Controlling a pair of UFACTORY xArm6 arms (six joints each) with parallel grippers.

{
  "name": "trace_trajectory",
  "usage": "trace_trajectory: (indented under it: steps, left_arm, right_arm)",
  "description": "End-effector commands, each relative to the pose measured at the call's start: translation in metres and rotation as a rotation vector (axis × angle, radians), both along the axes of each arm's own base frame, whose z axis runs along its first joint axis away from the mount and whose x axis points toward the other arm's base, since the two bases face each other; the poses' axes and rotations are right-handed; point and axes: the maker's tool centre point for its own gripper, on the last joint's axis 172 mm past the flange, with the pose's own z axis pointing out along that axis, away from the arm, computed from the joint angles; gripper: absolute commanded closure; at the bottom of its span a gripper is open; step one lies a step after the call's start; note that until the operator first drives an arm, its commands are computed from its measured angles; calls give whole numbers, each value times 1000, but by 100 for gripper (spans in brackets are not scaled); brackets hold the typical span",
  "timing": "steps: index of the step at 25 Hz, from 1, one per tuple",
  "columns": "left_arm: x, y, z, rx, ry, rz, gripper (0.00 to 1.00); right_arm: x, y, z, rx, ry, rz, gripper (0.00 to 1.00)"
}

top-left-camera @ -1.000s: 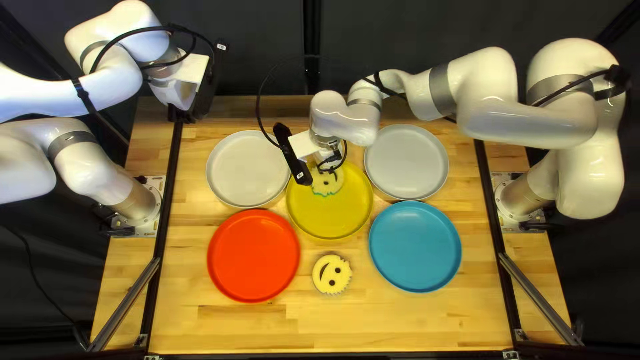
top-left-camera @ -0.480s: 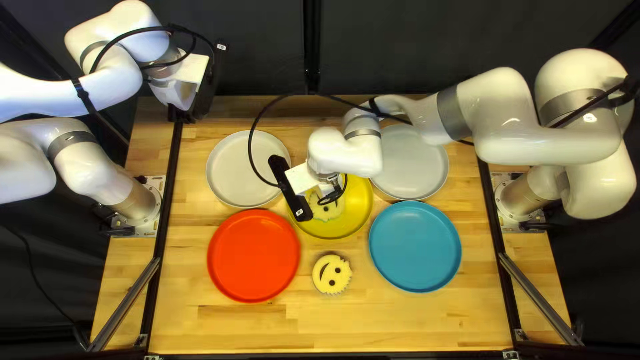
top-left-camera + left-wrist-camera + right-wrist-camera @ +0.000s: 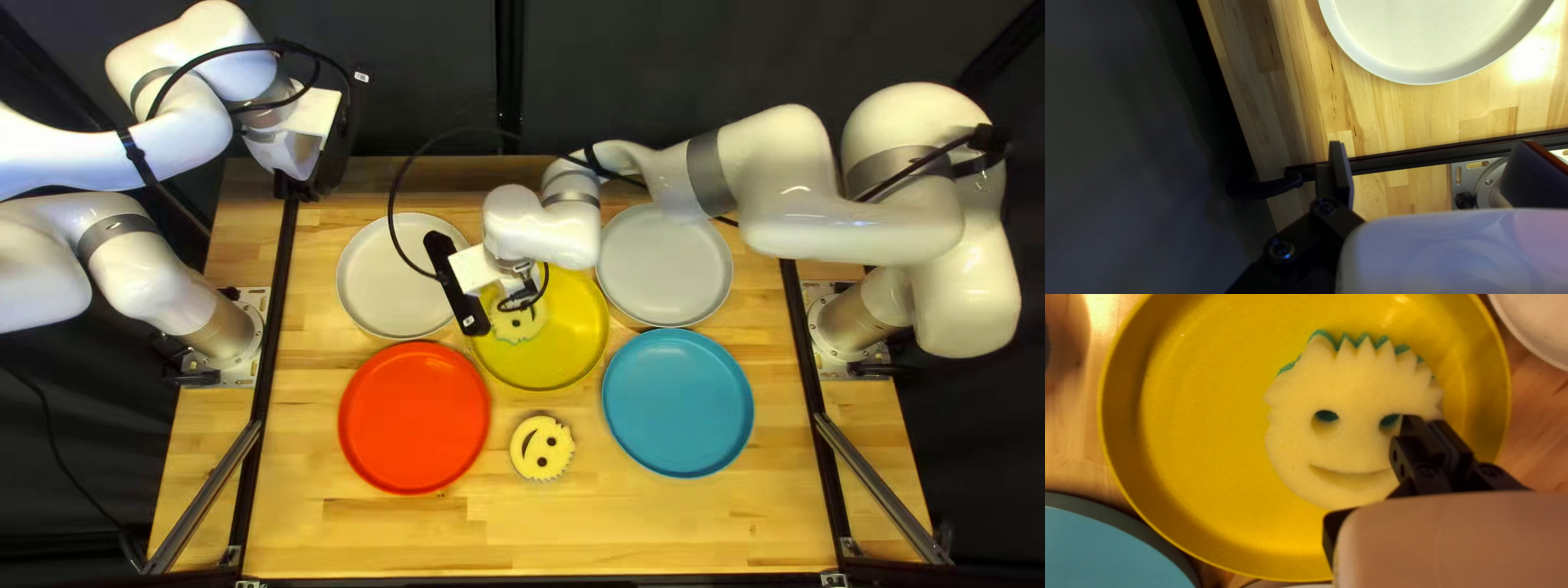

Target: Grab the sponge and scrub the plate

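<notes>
Sponge (image 3: pixel 1350 452) in yellow plate (image 3: pixel 1197 430), left of centre; right tool (image 3: pixel 1422 420) grips far edge. Next stroke, judged: right and near. Left tool (image 3: pixel 1432 144) open, well apart.

One sponge (image 3: pixel 1339 446) in the middle plate (image 3: pixel 566 354), second sponge (image 3: pixel 541 448) on the table (image 3: pixel 435 534) before it

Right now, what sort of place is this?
Most likely a robotics lab or test station: my left arm and right arm are mounted on either side of a wooden table, with a dark curtain behind it.
</notes>
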Motion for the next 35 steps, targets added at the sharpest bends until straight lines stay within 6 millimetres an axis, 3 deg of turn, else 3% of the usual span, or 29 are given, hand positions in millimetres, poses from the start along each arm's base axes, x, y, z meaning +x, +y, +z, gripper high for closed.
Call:
trace_trajectory:
  steps: [1,10,15,18,28,35]
  left_arm:
    - [0,0,0,0,0,0,0]
    - [0,0,0,0,0,0,0]
    - [0,0,0,0,0,0,0]
    - [0,0,0,0,0,0,0]
    - [0,0,0,0,0,0,0]
    - [0,0,0,0,0,0,0]
  right_arm:
    - [-2,1,-1,7,3,-7,100]
    - [1,47,6,-24,5,15,100]
    - [2,59,6,-44,6,26,100]
    - [1,51,4,-45,9,26,100]
    - [2,-3,-4,-2,9,10,100]
    - [-6,-17,2,12,12,-10,100]
